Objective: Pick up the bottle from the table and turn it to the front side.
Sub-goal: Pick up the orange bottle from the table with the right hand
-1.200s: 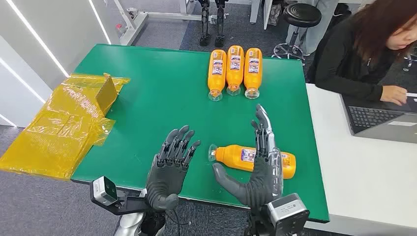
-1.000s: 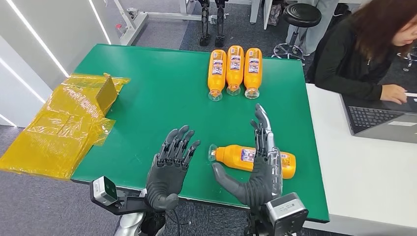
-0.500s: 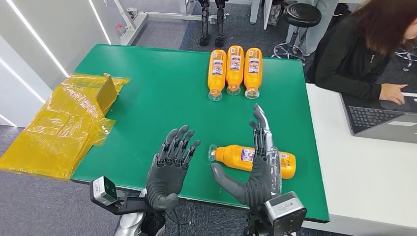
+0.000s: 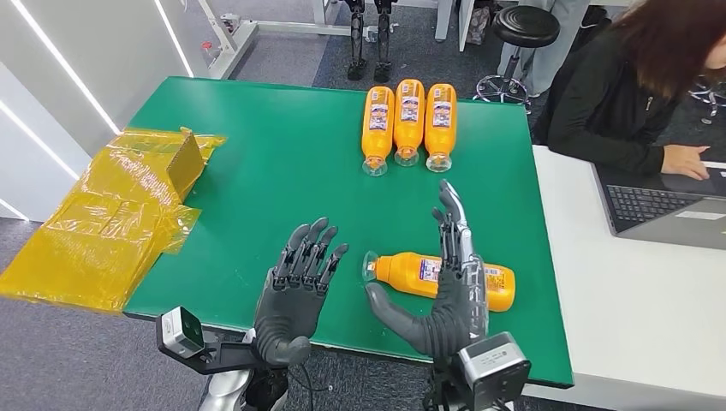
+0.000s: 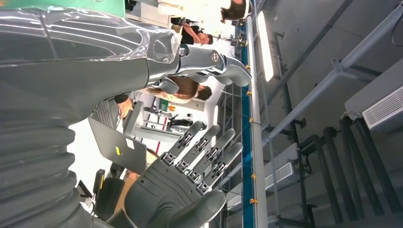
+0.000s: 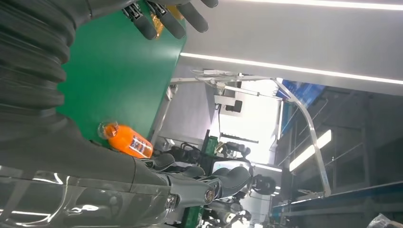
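Head view shows you the bottle (image 4: 441, 276) lying on its side on the green table (image 4: 282, 171), close to the edge nearest the robot. Its clear cap points toward the left hand, and its orange body runs off the other way.

Your right hand (image 4: 445, 291) is right by the bottle. Its fingers (image 4: 454, 224) stretch out straight over the middle of the bottle, and its thumb sticks out on the robot's side of the bottle, near the cap. The hand is spread wide and holds nothing. You cannot tell from here if the palm touches the bottle or floats just above it.

Your left hand (image 4: 300, 282) is a little way off from the bottle's cap end. Its fingers are apart and it holds nothing too. In the left wrist view that hand (image 5: 183, 183) is seen from the side with its fingers overlapping.

So it looks like you are at the reaching step. The bottle is not picked up yet.

Next, you likely need to bring the right hand down and wrap the fingers and thumb around the middle of the bottle. Grip it snugly, because a round bottle may roll away. Then lift it and turn it to show its front.

Three more bottles (image 4: 408, 122) lie side by side far past the bottle, at the far side of the table. A person (image 4: 638, 81) sits at a laptop (image 4: 663, 210) off to the right of the bottle.
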Motion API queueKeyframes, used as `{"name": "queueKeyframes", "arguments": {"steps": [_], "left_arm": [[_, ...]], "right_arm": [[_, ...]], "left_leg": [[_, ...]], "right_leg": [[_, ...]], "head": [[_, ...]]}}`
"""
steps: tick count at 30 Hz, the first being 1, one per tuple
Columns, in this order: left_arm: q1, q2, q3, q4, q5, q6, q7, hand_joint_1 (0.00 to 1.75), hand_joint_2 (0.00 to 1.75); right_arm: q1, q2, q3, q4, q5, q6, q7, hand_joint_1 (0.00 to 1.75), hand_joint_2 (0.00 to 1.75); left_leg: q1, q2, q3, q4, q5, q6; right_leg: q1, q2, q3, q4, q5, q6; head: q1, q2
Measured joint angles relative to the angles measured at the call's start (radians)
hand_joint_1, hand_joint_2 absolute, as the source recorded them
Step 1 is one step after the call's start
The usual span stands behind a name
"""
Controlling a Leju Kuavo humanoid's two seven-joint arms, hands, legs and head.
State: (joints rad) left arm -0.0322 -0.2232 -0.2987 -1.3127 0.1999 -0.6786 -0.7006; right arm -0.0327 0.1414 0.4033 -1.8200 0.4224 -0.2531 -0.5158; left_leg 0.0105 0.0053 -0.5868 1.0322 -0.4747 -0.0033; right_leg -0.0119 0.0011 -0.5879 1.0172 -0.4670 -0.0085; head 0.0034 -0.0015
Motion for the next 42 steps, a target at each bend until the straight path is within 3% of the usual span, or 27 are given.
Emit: {"name": "queueKeyframes", "arguments": {"steps": [3,7,15,20,27,36,42], "left_arm": [[0.000,0.000,0.000,0.000,0.000,0.000,0.000,0.00,1.75],[0.001,0.000,0.001,0.000,-0.007,-0.004,0.000,0.00,1.75],[0.018,0.000,0.023,-0.009,-0.017,-0.038,0.000,0.00,1.75],[0.040,0.000,0.033,-0.020,-0.022,-0.061,0.000,0.00,1.75],[0.058,0.000,0.044,-0.021,-0.023,-0.074,0.000,0.00,1.75],[0.069,0.000,0.051,-0.021,-0.032,-0.074,0.000,0.00,1.75],[0.072,0.000,0.055,-0.021,-0.033,-0.074,0.000,0.00,1.75]], "right_arm": [[-0.024,-0.006,0.002,0.015,0.107,0.028,0.090,0.00,1.75],[-0.078,-0.036,0.003,0.079,0.342,0.046,0.207,0.00,1.75],[-0.140,-0.164,0.011,0.232,0.491,0.080,0.237,0.00,1.75],[-0.192,-0.268,0.039,0.274,0.512,0.173,0.274,0.00,1.75],[-0.332,-0.370,0.100,0.353,0.493,0.309,0.289,0.00,1.75],[-0.578,-0.395,0.207,0.513,0.412,0.422,0.312,0.00,1.75],[-0.641,-0.395,0.238,0.564,0.407,0.425,0.314,0.00,1.75]], "left_leg": [[0.000,0.000,0.000,0.000,0.000,0.000],[0.000,0.000,0.000,0.000,0.000,0.000],[0.000,-0.002,-0.001,0.000,0.000,0.000],[0.000,-0.002,-0.001,0.001,0.000,0.000],[0.000,-0.002,-0.001,0.001,0.001,0.001],[0.000,-0.003,0.000,0.001,0.001,0.000],[0.000,-0.004,-0.001,0.001,0.001,0.000]], "right_leg": [[0.000,0.000,0.000,0.000,0.000,0.000],[0.000,0.000,0.000,0.000,0.000,0.000],[0.000,-0.002,0.001,0.000,0.000,0.000],[0.000,-0.002,0.001,0.000,0.000,0.000],[0.000,-0.002,0.001,0.000,0.001,0.000],[0.000,-0.003,0.001,0.001,0.002,0.000],[0.000,-0.004,0.001,0.000,0.001,0.000]], "head": [[0.000,0.000],[0.000,0.000],[0.000,0.000],[0.000,0.000],[0.000,0.000],[0.000,0.000],[0.000,0.000]]}}
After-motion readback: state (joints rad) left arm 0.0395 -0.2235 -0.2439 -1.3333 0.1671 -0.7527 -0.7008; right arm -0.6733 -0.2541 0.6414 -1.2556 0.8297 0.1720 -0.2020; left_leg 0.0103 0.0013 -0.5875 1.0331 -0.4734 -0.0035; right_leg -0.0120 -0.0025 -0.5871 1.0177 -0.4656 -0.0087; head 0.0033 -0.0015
